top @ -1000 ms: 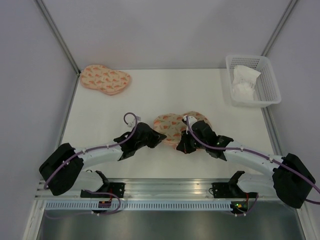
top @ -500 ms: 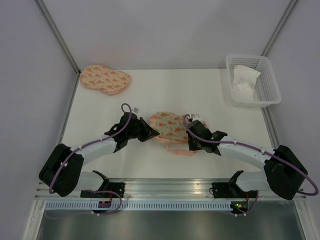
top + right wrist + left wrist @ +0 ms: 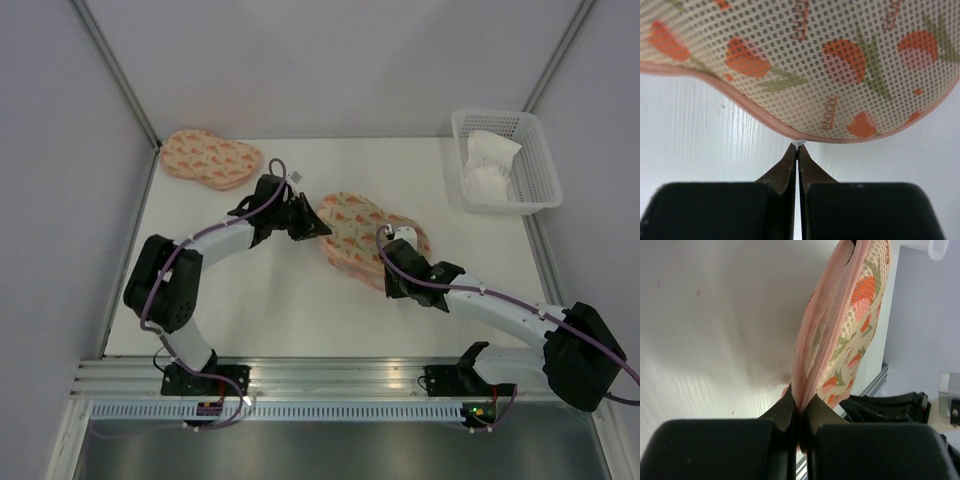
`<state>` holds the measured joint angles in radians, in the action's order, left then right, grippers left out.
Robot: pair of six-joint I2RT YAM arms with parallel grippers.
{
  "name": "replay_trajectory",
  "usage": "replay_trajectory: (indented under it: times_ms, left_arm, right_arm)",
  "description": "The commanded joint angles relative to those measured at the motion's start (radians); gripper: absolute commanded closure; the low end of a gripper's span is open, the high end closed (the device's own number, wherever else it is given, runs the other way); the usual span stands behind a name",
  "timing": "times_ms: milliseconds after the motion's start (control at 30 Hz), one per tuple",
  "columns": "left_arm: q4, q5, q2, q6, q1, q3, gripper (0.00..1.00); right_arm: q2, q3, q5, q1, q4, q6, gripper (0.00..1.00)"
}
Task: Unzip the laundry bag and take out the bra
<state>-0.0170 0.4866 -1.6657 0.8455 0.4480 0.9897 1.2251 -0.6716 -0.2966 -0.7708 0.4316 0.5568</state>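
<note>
1. Laundry bag (image 3: 365,232) lies mid-counter (image 3: 250,300), between the two arms.
2. Left claw (image 3: 800,407) is pinched shut on the bag's left rim.
3. Right claw (image 3: 798,151) is closed tight at the bag's near edge, tips nipping a small white tab (image 3: 798,143).

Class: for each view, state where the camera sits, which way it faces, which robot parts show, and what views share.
Top external: above, behind the bases, facing down on the white table; both arms show.
Left wrist: behind the shut left pincer, facing the pink rim of the peach leaf-print mesh laundry bag.
Right wrist: behind the shut right pincer, facing that bag's edge.
All share that bag.
</note>
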Motion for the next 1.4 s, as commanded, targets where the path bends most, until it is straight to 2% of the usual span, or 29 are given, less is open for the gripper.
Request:
replay_trajectory:
  times_ms: [0, 67, 100, 133, 200, 267, 300, 433, 633, 733, 833, 1133, 1233, 1300, 1333, 1367]
  left_arm:
    - [0.046, 0.041, -0.101, -0.123, -0.011, 0.179, 0.97]
    - [0.046, 0.062, -0.173, -0.126, -0.014, 0.271, 0.91]
    - [0.046, 0.069, -0.19, -0.115, -0.015, 0.295, 0.7]
    - [0.048, 0.064, -0.198, -0.097, -0.017, 0.328, 0.55]
    - [0.072, -0.021, -0.177, -0.071, -0.017, 0.328, 0.33]
    - [0.091, -0.101, -0.129, -0.036, -0.015, 0.27, 0.23]
    - [0.135, -0.184, -0.079, -0.023, -0.014, 0.242, 0.05]
    - [0.158, -0.276, 0.079, 0.053, 0.018, 0.014, 0.04]
    - [0.05, -0.266, 0.231, 0.26, 0.127, -0.212, 0.03]
    - [-0.058, -0.266, 0.235, 0.34, 0.182, -0.237, 0.0]
    - [-0.115, -0.232, 0.17, 0.401, 0.214, -0.212, 0.0]
    - [-0.176, -0.244, 0.008, 0.48, 0.304, -0.12, 0.01]
    - [-0.181, -0.267, 0.004, 0.494, 0.327, -0.132, 0.05]
    - [-0.219, -0.278, 0.021, 0.501, 0.328, -0.167, 0.18]
    - [-0.233, -0.283, 0.029, 0.506, 0.328, -0.181, 0.33]
    - [-0.248, -0.298, 0.037, 0.509, 0.328, -0.193, 0.42]
  right_arm:
    - [-0.048, -0.017, 0.008, 0.002, 0.018, -0.008, 1.0]
    - [-0.064, -0.016, 0.042, 0.001, 0.006, -0.009, 1.0]
    - [-0.065, -0.014, 0.054, 0.002, -0.001, -0.009, 0.99]
    - [-0.07, -0.013, 0.077, 0.001, -0.007, -0.008, 1.0]
    - [-0.07, -0.011, 0.092, 0.002, -0.027, -0.006, 1.0]
    - [-0.065, -0.014, 0.119, 0.002, -0.043, -0.005, 0.99]
    - [-0.061, -0.014, 0.128, 0.002, -0.051, -0.006, 1.0]
    - [-0.024, -0.017, 0.186, 0.001, -0.105, -0.021, 1.0]
    - [-0.018, 0.017, 0.421, 0.002, -0.298, -0.035, 1.0]
    - [-0.018, 0.024, 0.494, 0.002, -0.352, -0.043, 1.0]
    - [-0.016, 0.026, 0.531, 0.001, -0.361, -0.054, 1.0]
    - [-0.03, 0.044, 0.544, 0.001, -0.347, -0.069, 1.0]
    - [-0.035, 0.043, 0.53, 0.001, -0.344, -0.067, 0.99]
    - [-0.035, 0.041, 0.531, 0.002, -0.344, -0.067, 0.99]
    - [-0.035, 0.04, 0.531, 0.002, -0.343, -0.067, 1.0]
    - [-0.033, 0.038, 0.53, 0.002, -0.343, -0.069, 1.0]
